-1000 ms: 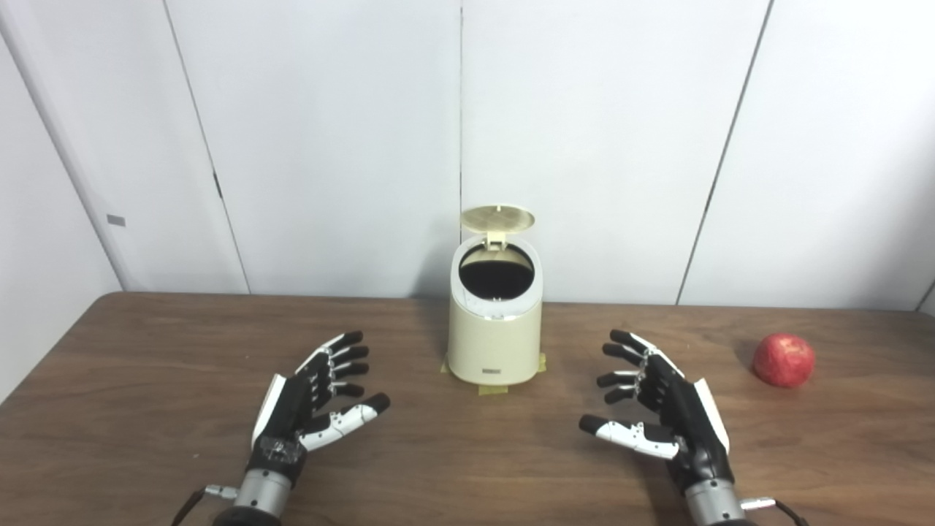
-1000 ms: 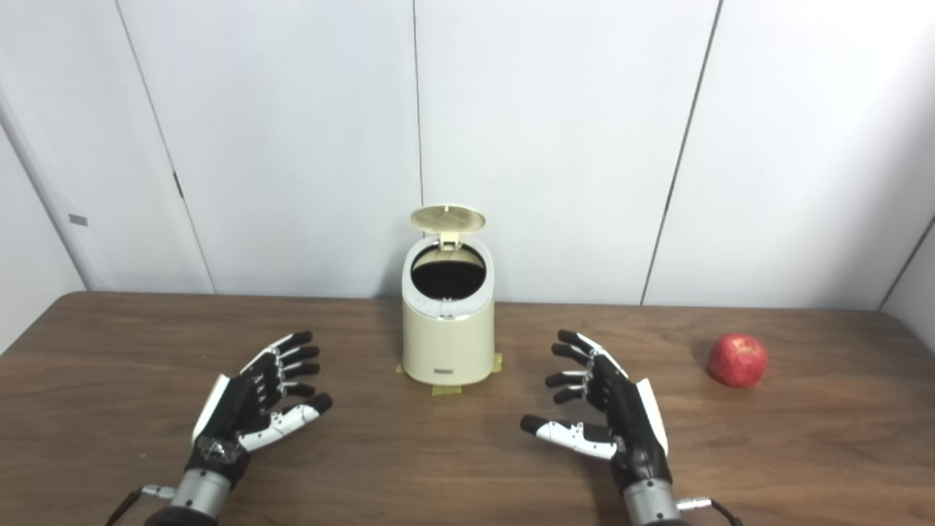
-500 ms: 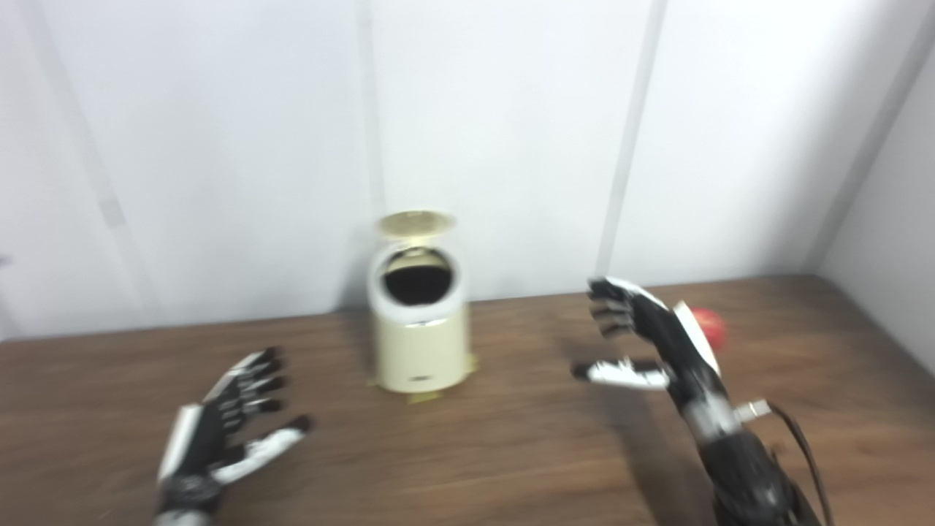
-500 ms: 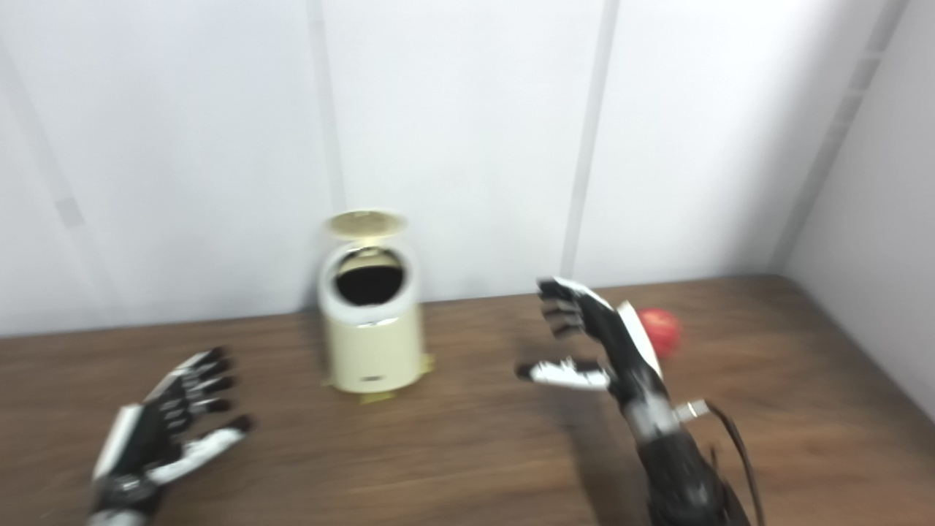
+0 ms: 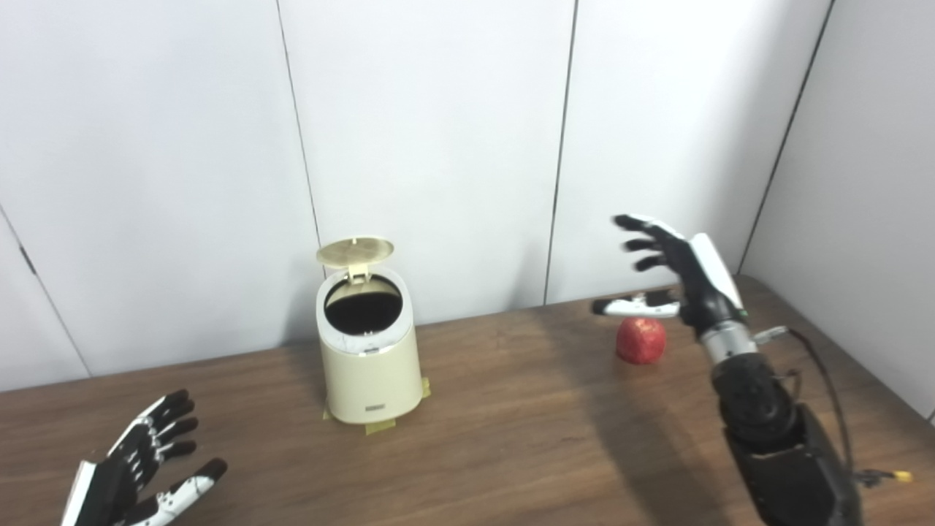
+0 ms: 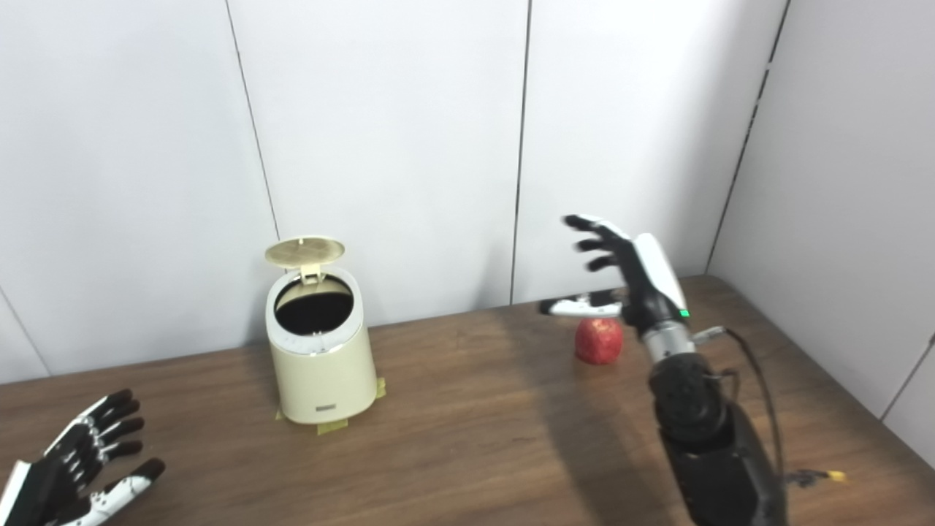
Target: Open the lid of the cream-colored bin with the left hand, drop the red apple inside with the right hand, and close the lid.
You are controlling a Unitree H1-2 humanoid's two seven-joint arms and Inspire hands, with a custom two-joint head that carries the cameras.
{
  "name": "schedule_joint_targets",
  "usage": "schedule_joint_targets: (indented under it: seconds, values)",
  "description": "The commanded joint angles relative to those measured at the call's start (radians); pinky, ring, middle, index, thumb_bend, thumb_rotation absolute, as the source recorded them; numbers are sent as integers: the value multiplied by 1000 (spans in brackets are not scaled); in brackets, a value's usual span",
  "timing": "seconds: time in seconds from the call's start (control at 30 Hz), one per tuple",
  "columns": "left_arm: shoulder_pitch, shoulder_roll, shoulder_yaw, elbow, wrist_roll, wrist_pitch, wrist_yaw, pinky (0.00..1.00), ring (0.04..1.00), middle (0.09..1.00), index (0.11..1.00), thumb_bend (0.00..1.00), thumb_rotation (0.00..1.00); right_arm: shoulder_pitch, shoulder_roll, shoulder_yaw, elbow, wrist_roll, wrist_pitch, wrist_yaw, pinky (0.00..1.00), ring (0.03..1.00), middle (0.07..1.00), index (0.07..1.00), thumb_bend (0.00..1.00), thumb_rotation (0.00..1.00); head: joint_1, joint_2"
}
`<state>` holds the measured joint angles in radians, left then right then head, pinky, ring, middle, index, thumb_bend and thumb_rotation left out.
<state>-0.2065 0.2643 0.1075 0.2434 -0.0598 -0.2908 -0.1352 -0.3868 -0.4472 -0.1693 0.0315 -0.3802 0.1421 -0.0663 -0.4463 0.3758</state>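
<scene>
While the cream bin sits near the table's back edge with its lid up, the right hand hovers spread over the red apple by the back right corner, and the left hand lies spread at the front left.

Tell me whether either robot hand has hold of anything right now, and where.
Nothing is held. The right robot hand hovers open above the round red apple on the table; the left robot hand is open and empty.
</scene>
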Motion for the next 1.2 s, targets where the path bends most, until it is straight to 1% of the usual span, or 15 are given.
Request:
schedule_joint_targets:
  seconds: [0.0,0.1,0.17,0.27,0.3,0.37,0.47,0.53,0.6,0.73,0.8,0.83,0.97,1.1,1.17]
  values:
    - [-16,5,5,7,-33,-9,-13,721,816,847,865,700,77,-34,-49,-11,-14,-15,32,2,736,848,875,830,811,231,-3,0]
    - [-17,5,6,11,-44,-13,-21,723,818,844,861,689,57,-31,-86,-4,18,6,61,42,763,873,899,858,822,233,-9,1]
    - [-17,6,8,11,-43,-15,-23,725,819,843,858,682,50,-29,-100,-3,38,28,68,64,786,894,917,878,829,226,-10,2]
    - [-16,9,8,8,-29,-13,-17,718,810,835,852,690,80,-28,-114,-4,83,64,101,103,863,937,940,910,821,199,-12,4]
    - [-15,10,8,8,-29,-12,-17,712,806,832,849,698,98,-27,-121,-1,96,72,111,118,866,937,941,911,826,199,-12,4]
    - [-14,11,9,2,-30,-7,-17,698,798,829,845,716,131,-27,-136,10,120,79,121,144,904,955,953,921,822,199,-10,6]
    - [-13,11,10,-1,-30,-3,-17,703,804,834,844,730,166,-29,-155,26,158,93,127,184,925,964,952,945,834,246,-10,8]
    - [-14,11,11,4,-32,-7,-19,708,805,835,848,710,129,-30,-162,29,178,110,121,198,942,968,951,947,863,249,-10,8]
    - [-15,11,9,3,-32,-7,-20,712,807,834,848,705,119,-33,-168,35,204,119,118,208,944,970,952,944,875,240,-12,9]
    - [-18,6,8,3,-39,-1,-23,710,811,835,847,709,106,-40,-165,38,247,145,113,217,929,962,957,947,891,212,-16,10]
    - [-21,4,8,5,-44,0,-26,707,811,834,848,705,96,-42,-166,51,266,137,105,212,918,957,957,950,887,210,-15,10]
    - [-22,3,8,5,-46,0,-27,706,810,831,847,703,88,-42,-167,57,272,133,102,210,938,963,954,950,878,208,-15,10]
    - [-21,3,5,-5,-37,14,-25,728,814,835,850,698,98,-48,-162,83,306,108,85,178,958,955,933,942,861,187,-14,11]
    - [-16,3,3,-25,-26,27,-20,721,807,831,850,706,116,-62,-155,107,352,86,61,144,954,941,908,929,861,209,-8,13]
    - [-14,2,3,-31,-22,29,-17,703,798,824,843,707,112,-70,-148,111,379,88,39,131,914,920,897,919,858,206,-8,13]
